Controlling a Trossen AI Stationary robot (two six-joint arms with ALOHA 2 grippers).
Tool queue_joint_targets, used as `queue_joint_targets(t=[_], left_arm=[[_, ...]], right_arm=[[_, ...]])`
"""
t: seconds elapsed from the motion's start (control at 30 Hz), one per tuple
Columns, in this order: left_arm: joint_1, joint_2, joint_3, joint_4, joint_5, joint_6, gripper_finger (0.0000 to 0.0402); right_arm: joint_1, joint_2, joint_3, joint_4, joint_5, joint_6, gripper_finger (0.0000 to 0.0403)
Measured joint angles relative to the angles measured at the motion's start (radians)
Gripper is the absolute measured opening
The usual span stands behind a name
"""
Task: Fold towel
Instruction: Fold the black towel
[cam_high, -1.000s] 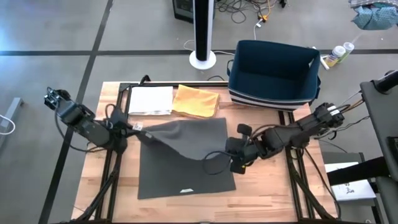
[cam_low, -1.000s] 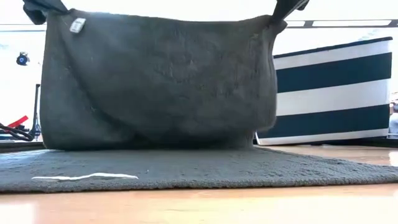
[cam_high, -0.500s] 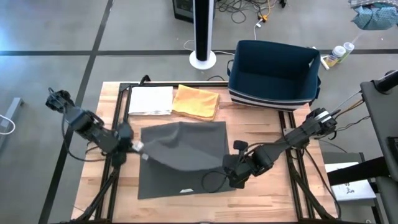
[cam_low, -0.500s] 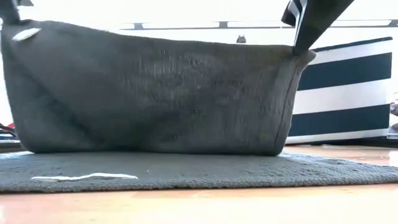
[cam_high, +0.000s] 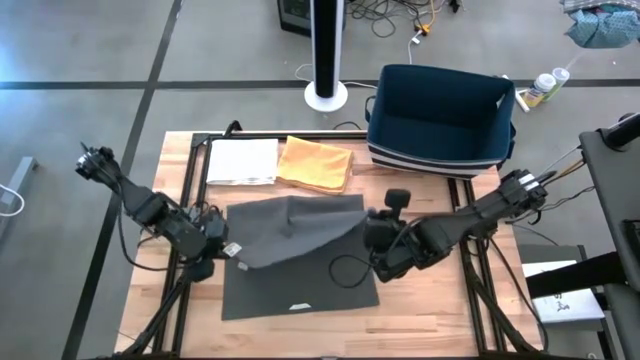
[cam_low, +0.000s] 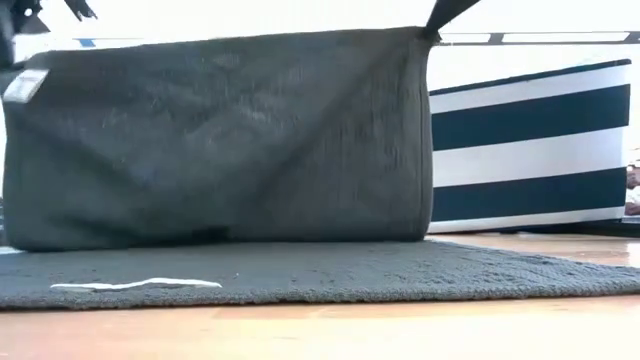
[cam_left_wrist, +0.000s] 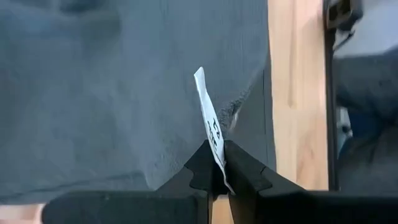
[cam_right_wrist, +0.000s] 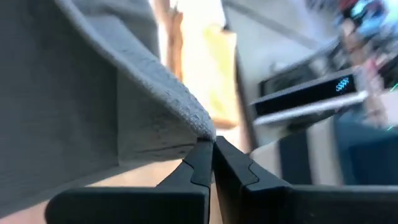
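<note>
A dark grey towel (cam_high: 300, 265) lies with its near half flat on the wooden table (cam_high: 420, 310). Its far half is raised and hangs like a curtain (cam_low: 220, 140) over the flat part. My left gripper (cam_high: 222, 246) is shut on the raised left corner, which carries a white label (cam_left_wrist: 208, 118). My right gripper (cam_high: 372, 232) is shut on the raised right corner (cam_low: 425, 35). A second white mark (cam_high: 298, 306) shows on the flat near half. My left gripper pinches the towel's raised corner (cam_left_wrist: 214, 146) at the white label between its two fingers, slanting down from the table's left. The cloth hangs below it, its lower part on the flat half. My right gripper pinches the towel's other raised corner (cam_right_wrist: 202, 134) between its two fingertips, slanting down from the table's right. The top edge runs roughly level between the two corners, and the cloth hangs down to the flat half.
A folded white cloth (cam_high: 240, 160) and a folded orange cloth (cam_high: 315, 163) lie at the table's far edge. A navy bin with white stripes (cam_high: 440, 120) stands at the far right. Bare wood lies along the near edge and right side.
My left gripper has carried its corner toward the table's near edge and down. My right gripper dipped toward the near edge, then rose back, turning as it went. The raised half of the towel has come over the flat half; the near half has stayed put.
</note>
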Motion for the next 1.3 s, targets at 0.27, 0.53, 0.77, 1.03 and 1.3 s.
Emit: queue_joint_targets(t=[0.27, 0.53, 0.77, 1.03, 1.3], left_arm=[[0.000, -0.011, 0.175, -0.143, -0.056, 0.021, 0.0014], [0.001, 0.002, 0.157, -0.141, -0.041, 0.033, 0.0015], [0.000, 0.058, 0.020, -0.029, 0.083, 0.019, 0.0021], [0.001, 0.114, -0.129, 0.176, 0.236, 0.043, 0.0016], [0.003, 0.140, -0.138, 0.170, 0.244, 0.051, 0.0023]], right_arm=[[-0.023, -0.002, 0.004, -0.004, 0.127, -0.265, 0.0002], [-0.041, -0.002, 0.003, -0.002, 0.073, -0.265, 0.0002], [0.016, 0.004, -0.045, 0.040, -0.225, -0.067, 0.0002], [0.117, 0.006, -0.182, 0.248, -0.334, 0.117, 0.0002], [0.153, 0.006, -0.351, 0.538, -0.509, 0.248, 0.0002]])
